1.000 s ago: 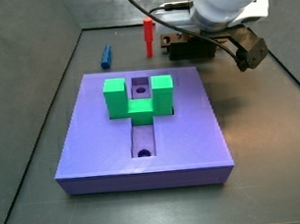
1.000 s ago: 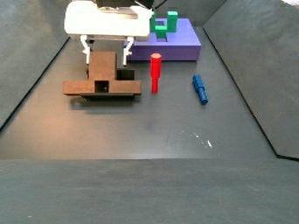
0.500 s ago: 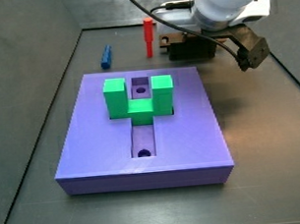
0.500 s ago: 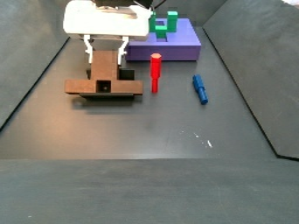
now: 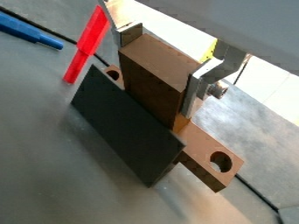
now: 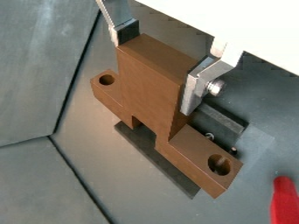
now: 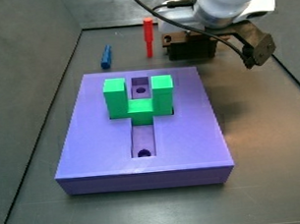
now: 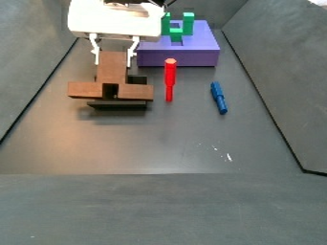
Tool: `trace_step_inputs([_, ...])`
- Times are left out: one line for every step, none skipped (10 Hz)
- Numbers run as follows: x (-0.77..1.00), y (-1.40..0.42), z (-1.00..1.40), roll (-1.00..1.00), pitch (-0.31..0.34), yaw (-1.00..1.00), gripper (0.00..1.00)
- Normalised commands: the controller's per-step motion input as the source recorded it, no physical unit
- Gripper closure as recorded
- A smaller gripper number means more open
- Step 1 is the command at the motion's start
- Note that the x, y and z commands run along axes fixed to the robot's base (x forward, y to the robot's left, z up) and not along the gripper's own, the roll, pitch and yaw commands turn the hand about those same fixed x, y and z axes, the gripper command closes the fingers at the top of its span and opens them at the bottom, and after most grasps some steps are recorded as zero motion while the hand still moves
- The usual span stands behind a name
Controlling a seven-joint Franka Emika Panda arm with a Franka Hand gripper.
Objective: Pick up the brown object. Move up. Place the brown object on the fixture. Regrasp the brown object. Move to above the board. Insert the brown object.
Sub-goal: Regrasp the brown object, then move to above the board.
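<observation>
Holding the brown object (image 5: 158, 83) tight, the gripper (image 5: 173, 54) sat right over the fixture (image 8: 118, 103), both silver fingers (image 6: 201, 86) pressed flat on the sides of the upright brown stem. Same grip seen in both wrist views, stem (image 6: 158, 74) squeezed between the plates. Brown crossbar (image 8: 94, 92) stuck out sideways under the gripper, round hole (image 5: 219, 160) near one end and another hole (image 6: 107, 80) near the far end. Crossbar seemed to touch the dark fixture plate (image 5: 128, 131) below it, though hard to tell for sure. Red peg (image 8: 169, 78) stood upright just beside the gripper. Blue peg (image 8: 219, 97) lay flat a bit past the red one. Purple board (image 7: 144, 129) lay well apart from the gripper, green U-shaped block (image 7: 140, 96) sitting on it over the long slot. In that side view, gripper (image 7: 218, 34) behind the board, near the red peg (image 7: 147, 35).
</observation>
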Motion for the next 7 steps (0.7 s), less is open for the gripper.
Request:
trace_step_inputs([0.00,0.00,0.00,0.00,0.000,0.00,1.00])
trace_step_inputs([0.00,0.00,0.00,0.00,0.000,0.00,1.00])
trace_step_inputs([0.00,0.00,0.00,0.00,0.000,0.00,1.00])
trace_step_inputs([0.00,0.00,0.00,0.00,0.000,0.00,1.00])
trace_step_inputs([0.00,0.00,0.00,0.00,0.000,0.00,1.00])
trace_step_inputs([0.00,0.00,0.00,0.00,0.000,0.00,1.00])
trace_step_inputs([0.00,0.00,1.40,0.00,0.000,0.00,1.00])
